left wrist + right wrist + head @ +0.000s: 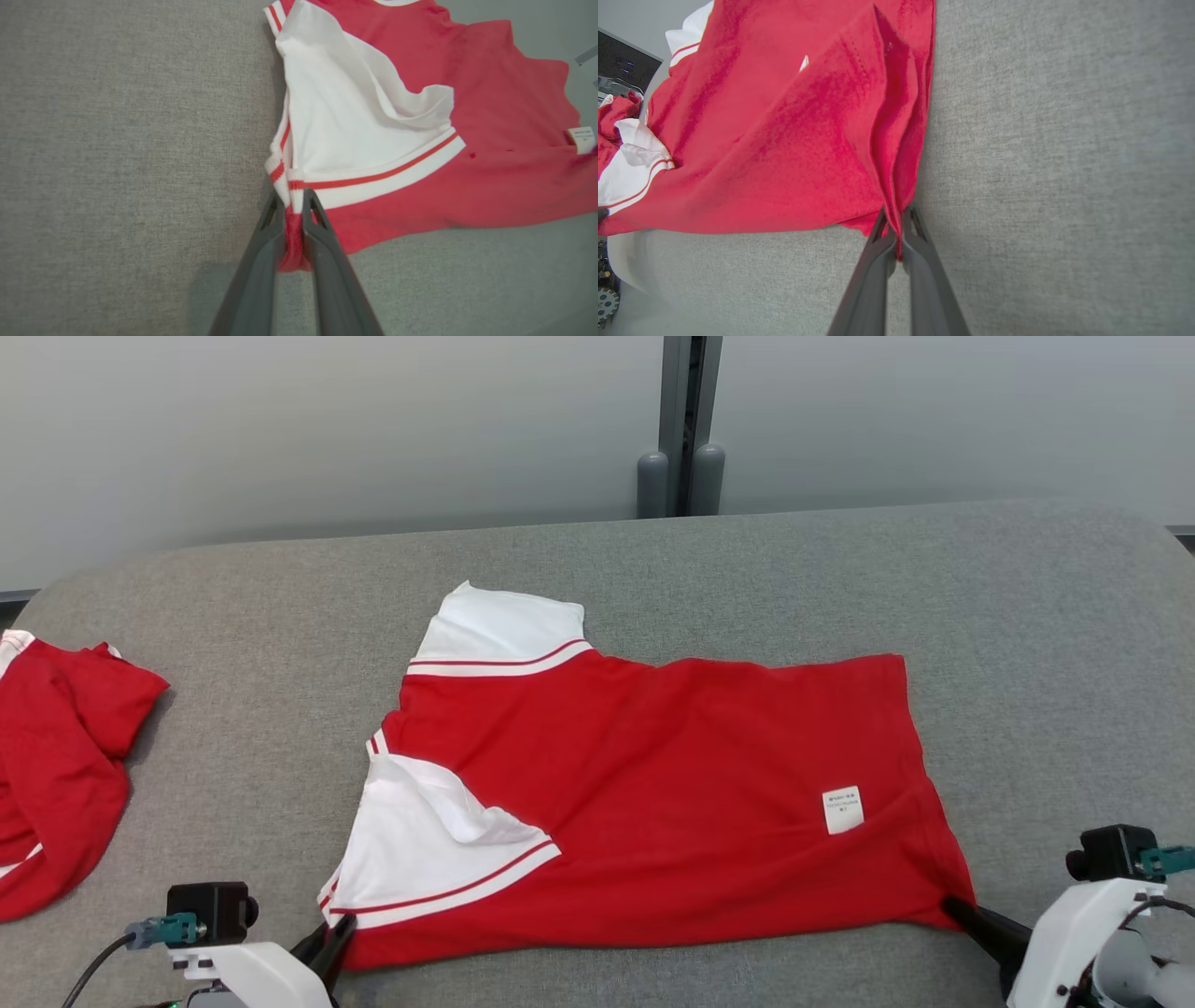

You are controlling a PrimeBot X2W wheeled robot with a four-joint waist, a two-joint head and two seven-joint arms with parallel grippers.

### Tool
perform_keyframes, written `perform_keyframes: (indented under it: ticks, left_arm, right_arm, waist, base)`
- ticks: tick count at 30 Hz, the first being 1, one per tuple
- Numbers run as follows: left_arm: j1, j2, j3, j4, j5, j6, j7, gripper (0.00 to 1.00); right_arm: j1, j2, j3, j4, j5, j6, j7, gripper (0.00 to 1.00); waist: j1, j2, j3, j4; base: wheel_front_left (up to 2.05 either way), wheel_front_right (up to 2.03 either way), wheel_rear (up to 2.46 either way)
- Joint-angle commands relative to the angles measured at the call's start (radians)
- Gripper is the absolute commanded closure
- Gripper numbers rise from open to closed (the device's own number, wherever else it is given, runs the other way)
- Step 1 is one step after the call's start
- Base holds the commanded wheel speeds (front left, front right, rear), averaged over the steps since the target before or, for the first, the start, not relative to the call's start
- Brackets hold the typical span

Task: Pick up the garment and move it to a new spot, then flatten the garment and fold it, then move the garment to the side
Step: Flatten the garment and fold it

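Note:
The garment (653, 793) is a red shirt with white sleeves and red-striped cuffs, spread across the middle of the grey padded surface, a small white label near its right end. My left gripper (336, 933) is shut on its near left corner; the left wrist view has red cloth bunched between the fingers (293, 219) just below the cuff of the garment (373, 140). At the near right corner my right gripper (954, 907) is shut on the hem, and in the right wrist view the garment (794, 130) folds rise from the fingertips (896, 224).
A second red garment (56, 756) lies crumpled at the surface's left edge. The grey padded surface (1074, 644) has bare room to the right and behind the shirt. A grey wall with a dark post (689, 429) stands at the back.

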Motion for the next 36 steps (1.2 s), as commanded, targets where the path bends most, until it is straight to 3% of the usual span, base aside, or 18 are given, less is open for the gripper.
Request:
perform_keyframes:
  ticks: [1, 7, 16, 17, 18, 19, 20, 36]
  left_arm:
    - [0.016, 0.019, 0.002, -0.020, -0.001, 0.015, 0.005, 1.00]
    - [0.090, 0.063, 0.001, -0.128, -0.027, 0.071, 0.022, 1.00]
    - [0.157, 0.087, -0.011, -0.214, -0.058, 0.115, 0.045, 1.00]
    - [0.160, 0.085, -0.015, -0.215, -0.062, 0.114, 0.052, 1.00]
    - [0.162, 0.082, -0.017, -0.214, -0.064, 0.114, 0.058, 0.73]
    - [0.161, 0.080, -0.020, -0.211, -0.065, 0.114, 0.064, 0.29]
    - [0.158, 0.079, -0.021, -0.208, -0.063, 0.113, 0.066, 0.00]
    - [0.077, 0.112, -0.012, -0.236, 0.010, 0.133, 0.051, 0.00]
  right_arm:
    - [0.023, -0.027, -0.009, -0.012, 0.008, 0.000, 0.006, 1.00]
    - [0.108, -0.085, -0.039, -0.072, 0.033, 0.000, 0.013, 1.00]
    - [0.179, -0.097, -0.064, -0.106, 0.047, 0.000, 0.031, 1.00]
    - [0.181, -0.095, -0.068, -0.105, 0.044, 0.000, 0.035, 0.86]
    - [0.182, -0.092, -0.071, -0.102, 0.040, 0.000, 0.038, 0.23]
    - [0.182, -0.089, -0.073, -0.097, 0.037, 0.000, 0.041, 0.00]
    - [0.181, -0.086, -0.076, -0.094, 0.035, 0.000, 0.047, 0.00]
    - [0.188, -0.094, -0.201, -0.131, -0.034, 0.000, 0.038, 0.00]
  waist:
    - [0.0000, 0.0000, -0.002, 0.001]
    - [0.0000, 0.0000, -0.029, -0.010]
    - [0.0000, 0.0000, -0.039, -0.022]
    - [0.0000, 0.0000, -0.039, -0.022]
    - [0.0000, 0.0000, -0.038, -0.023]
    - [0.0000, 0.0000, -0.036, -0.023]
    - [0.0000, 0.0000, -0.035, -0.023]
    - [0.0000, 0.0000, -0.027, -0.019]
  base:
    - [0.00, 0.00, 0.00]
    - [0.00, 0.00, 0.00]
    - [0.00, 0.00, 0.00]
    - [0.00, 0.00, 0.00]
    - [0.00, 0.00, 0.00]
    - [0.00, 0.00, 0.00]
    - [0.00, 0.00, 0.00]
    - [0.00, 0.00, 0.00]
